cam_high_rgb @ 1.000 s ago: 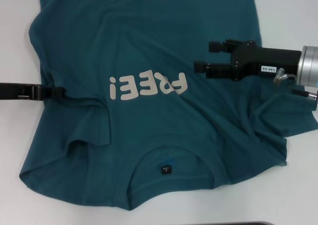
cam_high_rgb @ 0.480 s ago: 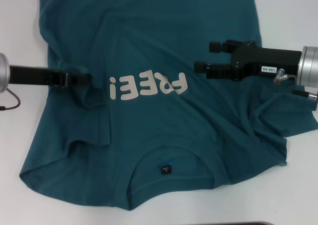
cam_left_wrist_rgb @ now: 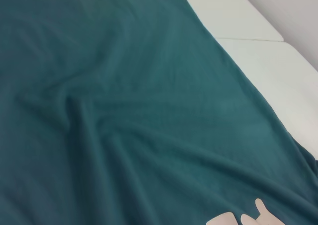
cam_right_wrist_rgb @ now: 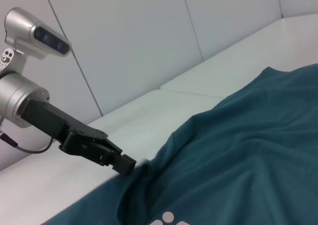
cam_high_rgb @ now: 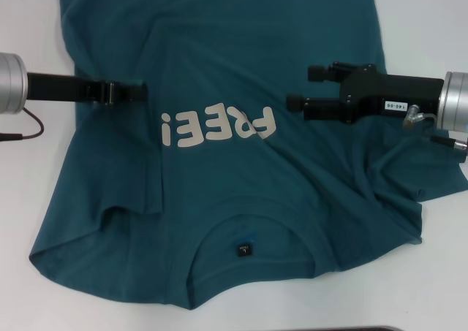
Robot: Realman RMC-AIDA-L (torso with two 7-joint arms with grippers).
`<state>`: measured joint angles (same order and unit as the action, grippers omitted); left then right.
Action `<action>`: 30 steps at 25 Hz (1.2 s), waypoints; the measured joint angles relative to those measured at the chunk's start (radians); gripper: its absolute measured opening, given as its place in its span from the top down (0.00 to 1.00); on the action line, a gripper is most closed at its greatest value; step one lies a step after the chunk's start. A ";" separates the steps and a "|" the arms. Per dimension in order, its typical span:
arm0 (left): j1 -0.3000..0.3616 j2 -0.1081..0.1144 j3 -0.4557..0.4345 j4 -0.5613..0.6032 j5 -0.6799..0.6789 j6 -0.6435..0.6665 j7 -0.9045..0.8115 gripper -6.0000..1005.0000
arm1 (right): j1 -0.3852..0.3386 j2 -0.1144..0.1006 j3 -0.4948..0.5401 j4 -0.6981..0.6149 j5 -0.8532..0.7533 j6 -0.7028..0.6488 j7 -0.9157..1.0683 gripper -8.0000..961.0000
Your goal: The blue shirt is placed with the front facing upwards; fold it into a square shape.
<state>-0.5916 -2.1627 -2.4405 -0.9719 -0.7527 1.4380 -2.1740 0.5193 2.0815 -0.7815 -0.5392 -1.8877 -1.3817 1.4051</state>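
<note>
Draping limply, the blue shirt [cam_high_rgb: 241,177] suits edge grasps; left gripper [cam_high_rgb: 139,91] pinches its side fold, right gripper [cam_high_rgb: 296,88] fingers apart.

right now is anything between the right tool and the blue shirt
Nothing visible. The right tool hangs directly above the blue shirt, beside the FREE! lettering, with only open space beneath it. The left tool is over at the shirt's far side, gathering cloth at the left edge, well clear of the right tool.
</note>
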 joint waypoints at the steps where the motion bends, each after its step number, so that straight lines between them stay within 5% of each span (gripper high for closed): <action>1: 0.000 0.001 0.000 0.007 0.000 -0.002 -0.004 0.91 | -0.001 0.000 0.000 0.000 0.000 -0.002 0.000 0.06; 5: 0.001 0.002 0.007 0.022 0.005 -0.004 -0.010 0.89 | -0.002 0.001 0.001 -0.001 0.002 -0.011 0.000 0.06; 7: 0.004 0.000 0.012 0.023 0.005 -0.008 -0.011 0.70 | -0.002 0.001 0.001 -0.001 0.003 -0.015 0.000 0.06; 18: 0.058 0.003 0.000 -0.026 -0.021 0.021 -0.001 0.46 | -0.001 -0.002 0.003 -0.002 0.004 -0.027 0.001 0.06; 23: 0.102 0.009 0.000 -0.043 -0.051 0.098 0.026 0.23 | -0.007 -0.007 0.004 -0.002 0.004 -0.043 -0.002 0.06; 30: 0.168 0.011 -0.002 -0.030 -0.197 0.197 0.123 0.19 | -0.017 -0.019 0.008 -0.006 0.003 -0.069 0.002 0.06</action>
<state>-0.4233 -2.1520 -2.4423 -1.0022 -0.9497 1.6349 -2.0513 0.5021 2.0622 -0.7731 -0.5455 -1.8844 -1.4504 1.4074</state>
